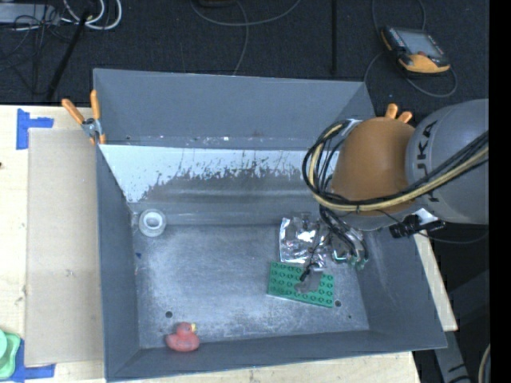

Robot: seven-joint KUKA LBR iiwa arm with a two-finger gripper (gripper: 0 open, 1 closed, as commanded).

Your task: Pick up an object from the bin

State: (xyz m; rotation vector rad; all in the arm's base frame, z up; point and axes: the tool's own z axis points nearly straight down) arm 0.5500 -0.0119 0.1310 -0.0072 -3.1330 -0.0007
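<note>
Clear ring point(152, 222) at 9 o'clock in bin point(239, 110), red duck point(182, 338) at 7. Green studded plate point(281, 282) at 4, long axis roughly 9-3, foil wad point(294, 238) touching its 12 edge. Tool point(308, 272) sits right over plate; opening: can't tell.

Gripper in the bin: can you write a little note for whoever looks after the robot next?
Gripper: low over the flat green studded plate, right side of the bin floor. Grip state unclear.
Other things: crumpled silver foil just behind the plate; small clear ring at the far left; red toy duck in the near left corner.
Done: nothing lifted yet; the plate lies on the floor.
Left: grasp one thing and lift it out.
</note>
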